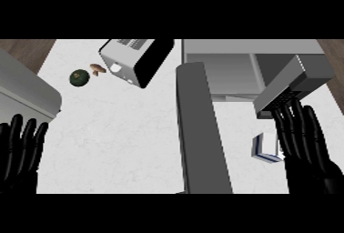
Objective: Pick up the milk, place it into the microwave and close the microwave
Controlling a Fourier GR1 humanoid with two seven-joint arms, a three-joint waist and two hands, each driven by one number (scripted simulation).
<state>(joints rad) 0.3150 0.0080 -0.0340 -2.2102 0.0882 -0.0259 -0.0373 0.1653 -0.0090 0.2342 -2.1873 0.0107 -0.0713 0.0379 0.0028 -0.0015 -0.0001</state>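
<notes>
The milk carton (pixel 266 147), white with a blue band, stands on the white counter at the right, partly hidden by my right hand (pixel 306 145). That hand is open, fingers straight and pointing away, just right of and over the carton. The microwave (pixel 228 68) is at the upper right with its cavity showing. Its grey door (pixel 200 127) swings open toward me, down the middle of the view. My left hand (pixel 20 150) rests open at the lower left edge, fingers up.
A silver toaster (pixel 134 61) sits at the top centre. An avocado (pixel 80 78) and a small brown item (pixel 98 69) lie left of it. A grey object (pixel 23 93) fills the left edge. A grey block (pixel 299 77) hangs above my right hand.
</notes>
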